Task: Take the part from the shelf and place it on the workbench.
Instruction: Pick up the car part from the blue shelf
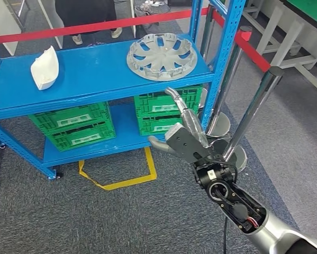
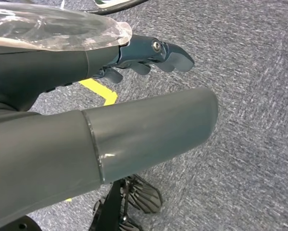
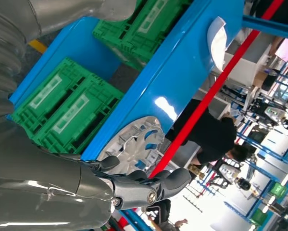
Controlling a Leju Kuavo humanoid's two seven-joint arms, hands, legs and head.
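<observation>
Reaching toward the wheel cover on the top shelf

The right hand [image 1: 180, 138] is seen raised in front of the blue shelf unit [image 1: 89, 74], its fingers extended and apart, with nothing held between them. Beyond and above the fingertips, the part to be taken, a silver wheel cover [image 1: 162, 55], lies flat on the top shelf near the front edge. The cover is round, so no long axis is offered; its rim facing the hand is judged to be the natural place for a grasp. The hand is near the cover but not touching it, and is still lower than the shelf surface in the head view.

The left hand [image 2: 149, 53] is seen hanging over grey carpet, fingers loosely straight and empty, well apart from the shelf. The right hand is therefore clearly the nearer one, and the coming move is judged to be a lift and a forward reach by that arm.

Just behind the right hand, green crates [image 1: 166, 108] are stacked on the lower shelf. Farther off, toward the opposite end of the top shelf, a white curved piece [image 1: 45, 67] is resting. A red barrier tape [image 1: 89, 27] and a person's feet are seen beyond the shelf.

In the right wrist view the fingers [image 3: 164, 183] are shown lying across the edge of the cover [image 3: 135, 144], an alignment not readable from the head view.
</observation>
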